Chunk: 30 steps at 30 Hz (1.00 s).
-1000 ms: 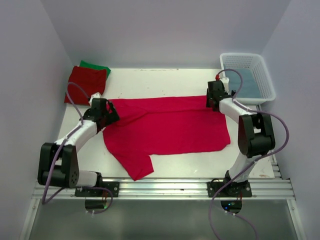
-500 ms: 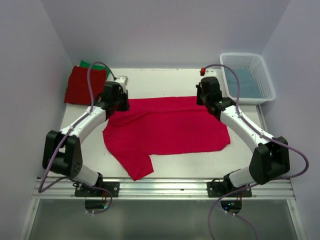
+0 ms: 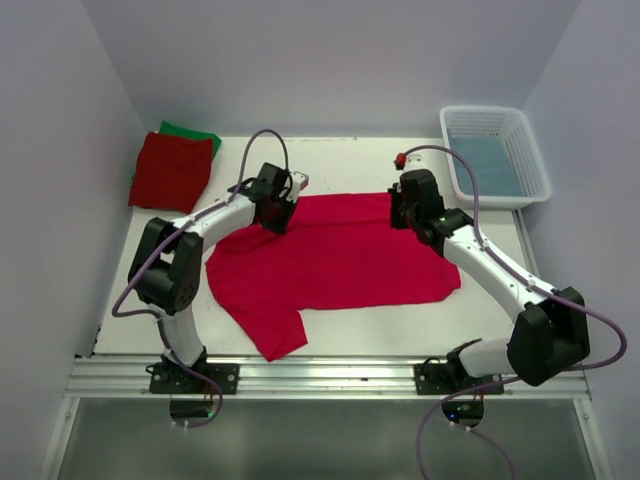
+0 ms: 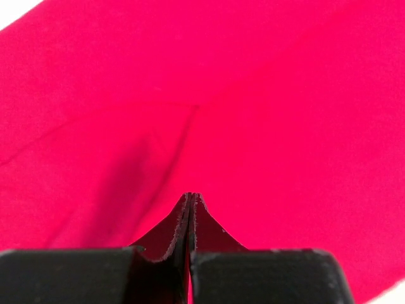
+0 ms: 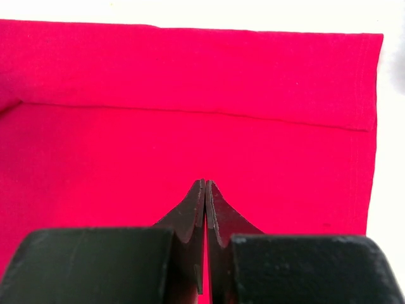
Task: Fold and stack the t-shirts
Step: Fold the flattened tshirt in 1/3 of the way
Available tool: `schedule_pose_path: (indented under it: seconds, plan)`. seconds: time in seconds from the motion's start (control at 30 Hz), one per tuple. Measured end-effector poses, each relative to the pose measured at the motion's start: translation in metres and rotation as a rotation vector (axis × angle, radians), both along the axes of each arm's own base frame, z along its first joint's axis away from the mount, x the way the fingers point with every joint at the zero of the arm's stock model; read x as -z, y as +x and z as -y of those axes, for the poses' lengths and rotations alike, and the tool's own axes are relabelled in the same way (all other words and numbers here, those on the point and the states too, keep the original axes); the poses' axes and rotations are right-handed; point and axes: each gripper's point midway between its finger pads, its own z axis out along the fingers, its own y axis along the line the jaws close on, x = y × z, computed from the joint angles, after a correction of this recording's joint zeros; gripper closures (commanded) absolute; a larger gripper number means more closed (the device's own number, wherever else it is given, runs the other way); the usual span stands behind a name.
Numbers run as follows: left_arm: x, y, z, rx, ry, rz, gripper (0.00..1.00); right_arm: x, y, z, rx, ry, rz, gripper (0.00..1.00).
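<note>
The bright crimson-pink cloth t-shirt (image 3: 340, 255) lies spread at the centre of the white table (image 3: 340, 165). Within 1 second the left gripper (image 3: 283, 200) has swung right along the far edge, leaving the cloth unmoved. The right gripper (image 3: 400, 205) has edged left. Both jaws are pressed together, apparently holding nothing. No fold is judged to be under way.

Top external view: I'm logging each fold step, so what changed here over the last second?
The left gripper, shut above the pink t-shirt, swung right along its far edge, leaving the shirt unmoved. The right gripper, also shut, shifted slightly left at the far right corner. The folded red shirt, green shirt and basket stayed put.
</note>
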Motion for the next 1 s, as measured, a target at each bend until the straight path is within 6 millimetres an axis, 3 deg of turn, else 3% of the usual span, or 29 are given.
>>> schedule_pose_path:
  seconds: [0.13,0.3,0.67,1.0]
  plan:
    - [0.017,0.013,-0.01,-0.042,0.081,-0.016,1.0,0.002,-0.003,0.003,0.006,-0.006,-0.002,1.0]
    - [0.037,0.013,-0.024,-0.074,0.171,-0.055,1.0,0.005,-0.003,0.007,0.02,-0.021,-0.005,1.0]
    - [0.037,0.01,-0.031,-0.101,0.208,-0.07,1.0,0.009,-0.005,0.012,0.04,-0.042,-0.01,1.0]
    - [0.046,-0.01,-0.035,-0.1,0.202,-0.124,1.0,0.01,-0.004,0.012,0.04,-0.043,-0.014,1.0]
